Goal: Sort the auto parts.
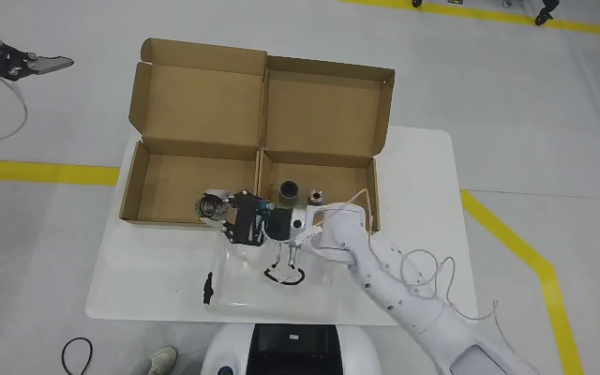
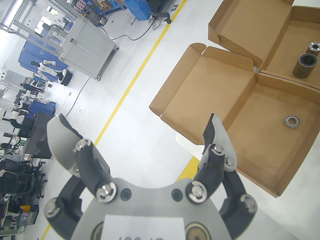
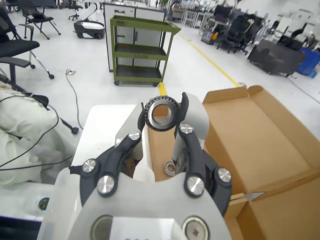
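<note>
Table point(image 1: 417, 216) white, floor point(image 1: 506, 75) grey with yellow lines point(image 1: 56, 172); right fingers point(image 3: 197, 116) pinching bearing point(image 3: 161, 125); left fingers point(image 2: 58, 136) spread.

I found nothing I could read. The white label point(image 2: 143, 227) on the left wrist's metal plate point(image 2: 150, 198) carried dark characters, cut off halfway and illegible to me.

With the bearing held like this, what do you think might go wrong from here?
The right gripper pinches the bearing only at its fingertips, so it may slip early. It hangs close to the box's front wall, so a release might land it on the table. It could also strike the second bearing already inside.
</note>
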Controlling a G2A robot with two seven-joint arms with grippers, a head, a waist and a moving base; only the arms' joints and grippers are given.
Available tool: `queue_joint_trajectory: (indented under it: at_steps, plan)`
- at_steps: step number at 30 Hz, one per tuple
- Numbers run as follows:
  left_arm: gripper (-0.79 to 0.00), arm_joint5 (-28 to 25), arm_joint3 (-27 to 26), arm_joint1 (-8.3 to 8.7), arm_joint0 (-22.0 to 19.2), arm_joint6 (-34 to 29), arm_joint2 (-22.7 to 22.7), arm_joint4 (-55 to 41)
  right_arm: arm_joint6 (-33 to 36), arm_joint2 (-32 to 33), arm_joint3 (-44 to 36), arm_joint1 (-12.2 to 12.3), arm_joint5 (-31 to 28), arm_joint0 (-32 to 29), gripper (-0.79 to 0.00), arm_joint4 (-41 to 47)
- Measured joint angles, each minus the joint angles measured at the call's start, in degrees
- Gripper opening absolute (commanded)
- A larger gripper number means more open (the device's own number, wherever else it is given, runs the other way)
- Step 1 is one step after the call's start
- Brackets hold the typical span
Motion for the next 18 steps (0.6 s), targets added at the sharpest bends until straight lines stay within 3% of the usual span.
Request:
queue_joint_trajectory:
  at_steps: [18]
  plan:
    - [0.0,0.0,0.0,0.0,0.0,0.0,0.0,0.0,8.9,-11.5,22.6,-9.0,8.5,14.5,-0.785,3.4]
